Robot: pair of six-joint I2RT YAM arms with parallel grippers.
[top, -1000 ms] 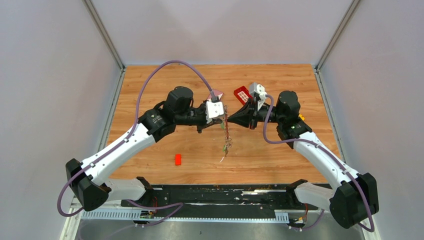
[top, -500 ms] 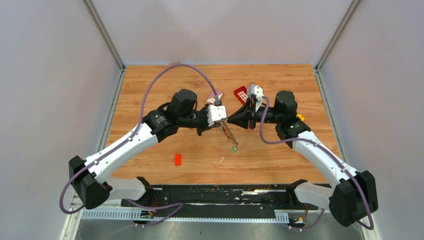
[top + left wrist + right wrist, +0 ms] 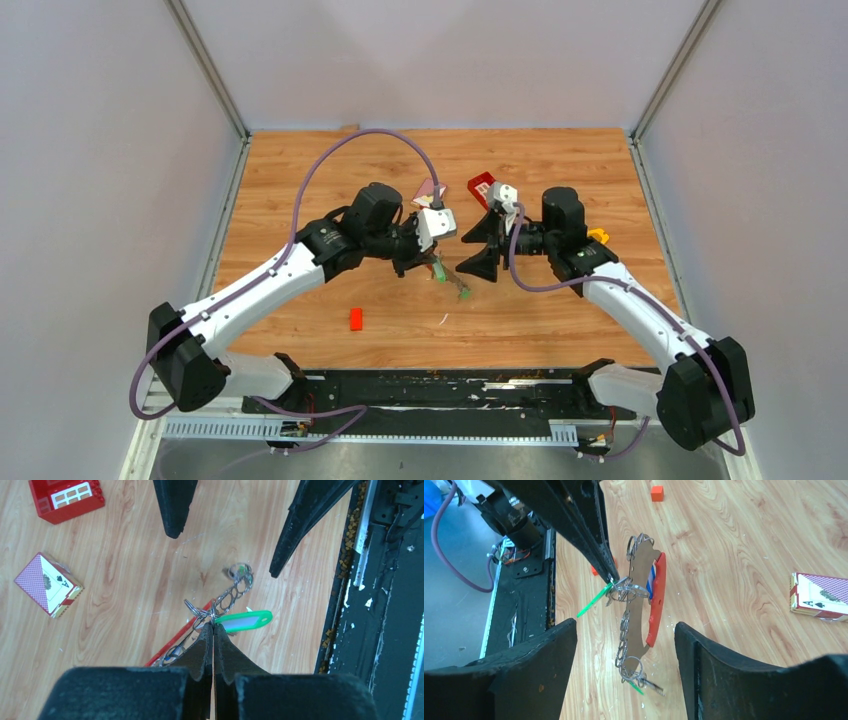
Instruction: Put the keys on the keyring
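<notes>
Change: the right gripper (image 3: 624, 627) has just gone from closed to jaws wide. Its jaws now stand either side of the keyring (image 3: 638, 611) without touching it.

The left gripper (image 3: 213, 626) has its fingers pinched tight on a wire ring of the keyring, which hangs from it alone above mid-table, red arc alongside.

A green key (image 3: 245, 621) sits at the pinch, pointing to 3 o'clock in the left wrist view.

Top view: right gripper at 3 o'clock of the bundle, red block (image 3: 355, 318) at 8 o'clock.

Judgement: a threading pass has likely ended. Cannot tell whether the key is truly on the ring.
</notes>
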